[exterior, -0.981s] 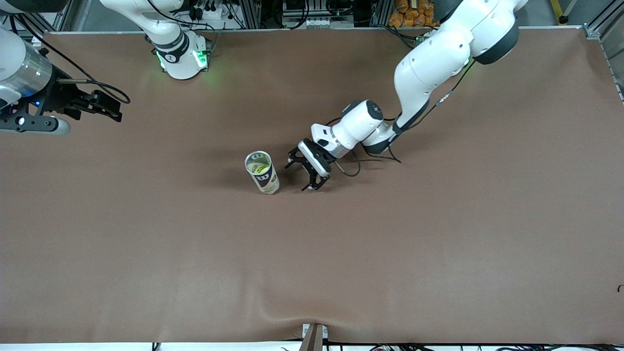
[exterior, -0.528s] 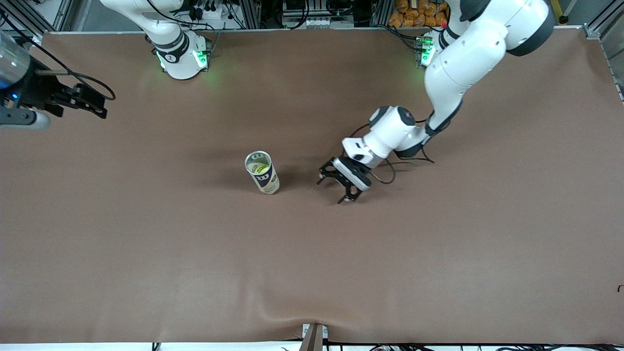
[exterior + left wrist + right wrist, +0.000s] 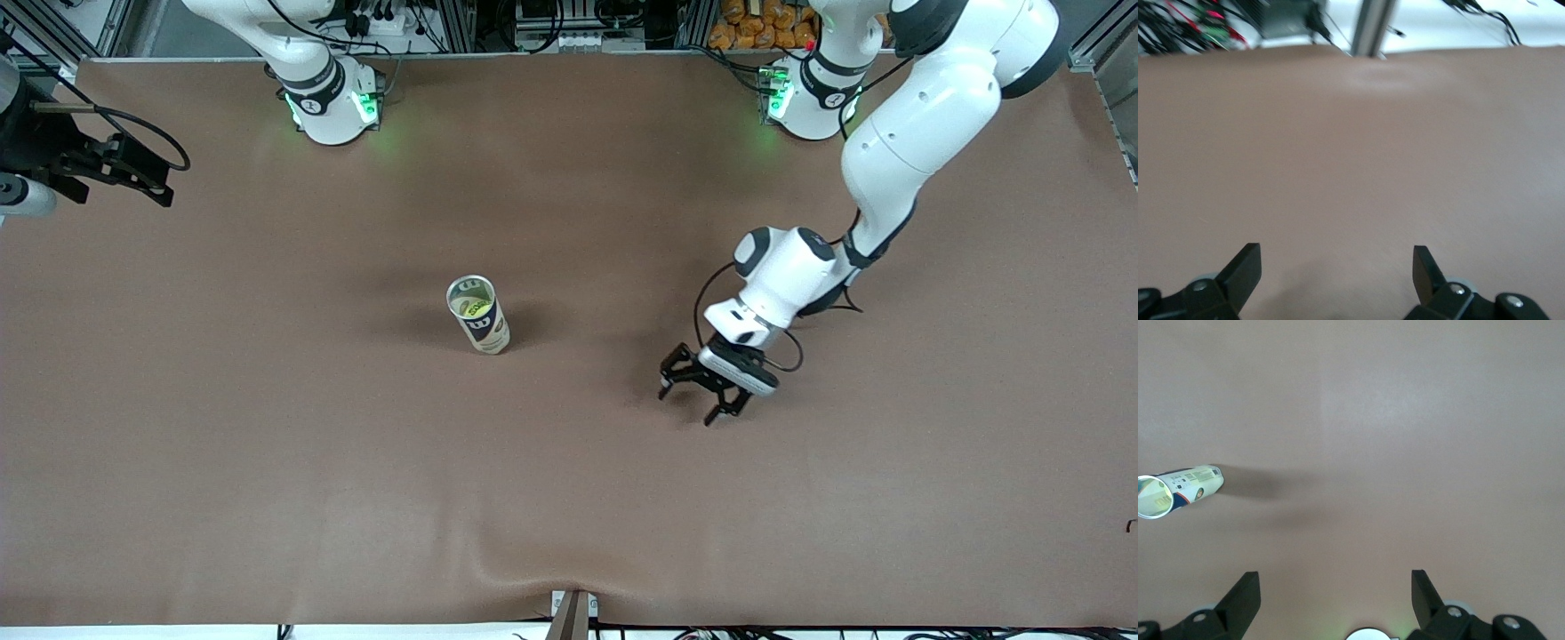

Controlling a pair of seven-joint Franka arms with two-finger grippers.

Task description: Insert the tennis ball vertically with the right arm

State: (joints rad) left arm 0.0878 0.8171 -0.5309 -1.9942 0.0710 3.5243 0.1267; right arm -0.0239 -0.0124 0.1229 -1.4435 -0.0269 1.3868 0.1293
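one tennis ball (image 3: pixel 477 309) sits inside the can (image 3: pixel 478 315), which stands upright near the middle of the brown bench (image 3: pixel 267 444) with its open top showing (the ball's yellow-green is visible through the mouth). the left hand (image 3: pixel 702 397) is well apart from the can, toward the left arm's end of the bench, low over bare surface, its fingers spread wide and holding nothing. the right hand (image 3: pixel 142 174) is up at the right arm's end of the bench, high over bare surface, fingers likewise spread wide and empty; its wrist view shows the can far below.
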